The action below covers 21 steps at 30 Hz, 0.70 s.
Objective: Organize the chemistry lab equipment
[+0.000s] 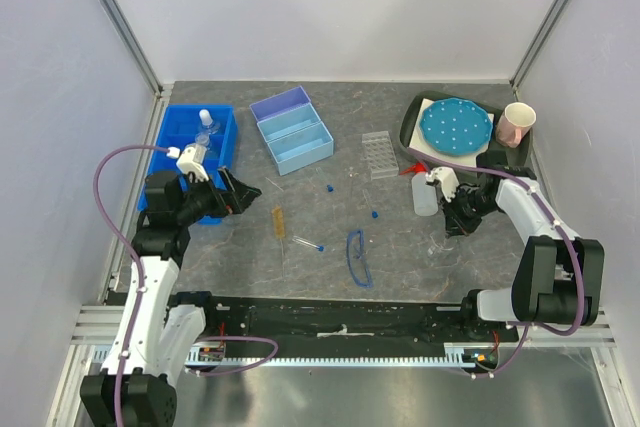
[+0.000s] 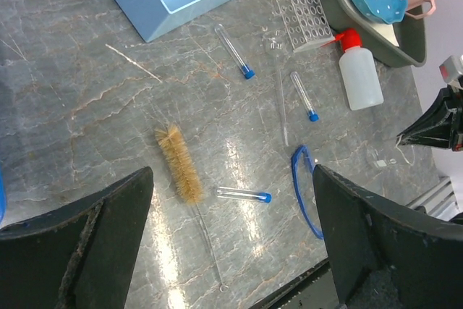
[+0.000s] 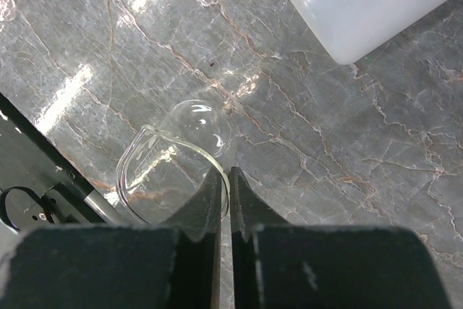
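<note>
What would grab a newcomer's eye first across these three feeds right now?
The bright blue dotted disc in the dark tray at far right, and the deep blue bin at far left. Up close, the right end effector pinches the rim of a clear glass flask, while the open left end effector frames a tan brush.

The table (image 1: 400, 247) is grey, marbled with pale and rust veins. The white plastic squeeze bottle (image 2: 360, 74) has a red nozzle. White dots pattern the round blue disc (image 1: 456, 125). The blue-rimmed safety glasses (image 2: 296, 175) have clear lenses. The bristle brush (image 2: 179, 164) is tan, the clear glass flask (image 3: 166, 171) colourless.
</note>
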Each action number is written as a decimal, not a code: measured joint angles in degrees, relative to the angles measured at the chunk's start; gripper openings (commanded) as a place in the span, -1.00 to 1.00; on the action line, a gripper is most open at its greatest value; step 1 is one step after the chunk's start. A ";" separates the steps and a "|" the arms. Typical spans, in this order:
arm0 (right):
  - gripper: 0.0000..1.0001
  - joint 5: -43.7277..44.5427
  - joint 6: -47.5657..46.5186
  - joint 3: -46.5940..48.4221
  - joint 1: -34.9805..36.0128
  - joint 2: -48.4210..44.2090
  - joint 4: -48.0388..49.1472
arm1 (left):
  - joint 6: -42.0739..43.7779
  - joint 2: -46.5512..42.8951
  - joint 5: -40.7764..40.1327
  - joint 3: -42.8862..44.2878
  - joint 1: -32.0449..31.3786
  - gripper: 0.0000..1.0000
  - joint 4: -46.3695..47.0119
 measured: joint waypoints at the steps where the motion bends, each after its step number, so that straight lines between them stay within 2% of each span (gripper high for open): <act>1: -1.00 0.00 -0.26 0.00 0.00 -0.09 -0.11 | -0.15 0.48 0.13 0.00 0.00 0.91 -0.02; 6: -1.00 0.07 -0.63 0.02 0.11 -1.05 -1.86 | -4.72 4.59 2.93 0.02 -0.81 0.89 -0.20; 8: -1.00 -0.09 -0.26 0.22 0.15 -2.32 -2.75 | -7.76 5.09 2.32 0.04 -4.02 0.90 -0.39; 12: -1.00 -1.14 1.90 2.75 1.05 -4.96 -3.91 | -16.13 4.98 -3.72 0.96 -20.22 0.91 0.76; 16: -1.00 -1.70 5.29 5.92 2.62 -6.56 -3.39 | -27.61 8.79 -13.53 3.21 -36.30 0.97 2.84; 18: -1.00 -1.62 7.76 6.80 3.63 -7.43 -1.95 | -33.73 14.29 -19.91 6.47 -43.15 0.97 2.75; 21: -1.00 -0.04 11.65 6.88 6.60 -9.38 1.05 | -42.32 26.05 -27.34 16.09 -51.56 0.97 -0.44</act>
